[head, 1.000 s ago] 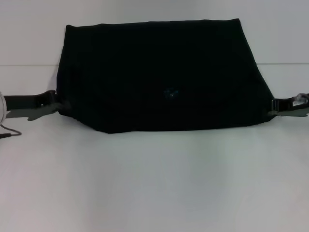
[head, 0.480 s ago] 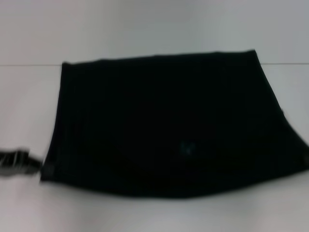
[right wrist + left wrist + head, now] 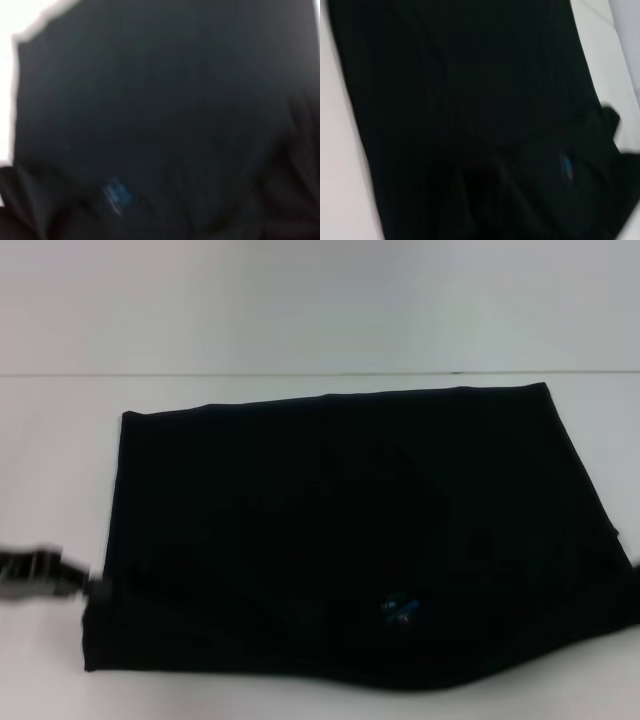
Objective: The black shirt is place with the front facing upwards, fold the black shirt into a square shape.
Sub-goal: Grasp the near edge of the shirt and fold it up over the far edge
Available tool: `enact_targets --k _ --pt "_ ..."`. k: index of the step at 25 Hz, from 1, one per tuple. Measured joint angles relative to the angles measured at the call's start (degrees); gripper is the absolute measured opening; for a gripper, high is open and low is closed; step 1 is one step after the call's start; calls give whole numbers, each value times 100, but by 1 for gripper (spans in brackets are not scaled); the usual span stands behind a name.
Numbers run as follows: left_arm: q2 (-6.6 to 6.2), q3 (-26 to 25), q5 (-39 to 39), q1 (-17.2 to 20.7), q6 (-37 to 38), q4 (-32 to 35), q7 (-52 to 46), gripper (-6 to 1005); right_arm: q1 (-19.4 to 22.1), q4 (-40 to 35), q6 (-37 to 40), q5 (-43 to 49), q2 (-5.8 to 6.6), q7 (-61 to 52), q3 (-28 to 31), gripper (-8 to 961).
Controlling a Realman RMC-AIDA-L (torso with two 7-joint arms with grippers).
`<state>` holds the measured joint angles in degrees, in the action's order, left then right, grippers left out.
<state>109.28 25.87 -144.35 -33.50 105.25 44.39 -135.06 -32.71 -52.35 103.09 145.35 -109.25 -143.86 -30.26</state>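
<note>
Presently: black shirt [image 3: 340, 540] spread over the near half of the white desk [image 3: 300, 330], folded to a wide dark panel, far edge straight, near edge sagging toward the robot. Small blue neck label [image 3: 400, 610] showing close to the near edge, right of centre; same label visible in the left wrist view [image 3: 565, 165] and the right wrist view [image 3: 116, 194]. No lettering visible.

Handling, by judgement: light, limp cloth, no stiffness, prone to wrinkle and drag; not fragile. Best taken at outer corners or side hems, both sides at once, to keep the fold line true.

Left tool [image 3: 88, 585] touching the shirt's left side edge near the front corner; closed on the cloth. Right tool out of sight, presumably at or past the right edge.
</note>
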Motion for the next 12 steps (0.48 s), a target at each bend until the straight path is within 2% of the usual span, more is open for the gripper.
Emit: enact_targets --k 2,5,9,12 --pt "-10 -19 6 -219 -552 -92 -245 41 -261 310 -397 -458 49 73 399 43" --pt "-21 -15 10 -542 -1373 -241 -591 42 -408 455 -837 -698 86 75 493 42" --pt "-94 51 -32 -996 -2465 -596 -938 43 -727 803 -2218 -849 149 19 422 42" --pt "-143 386 -119 -1327 -3412 -986 -1273 44 -1071 1251 -3301 -723 181 23 160 43"
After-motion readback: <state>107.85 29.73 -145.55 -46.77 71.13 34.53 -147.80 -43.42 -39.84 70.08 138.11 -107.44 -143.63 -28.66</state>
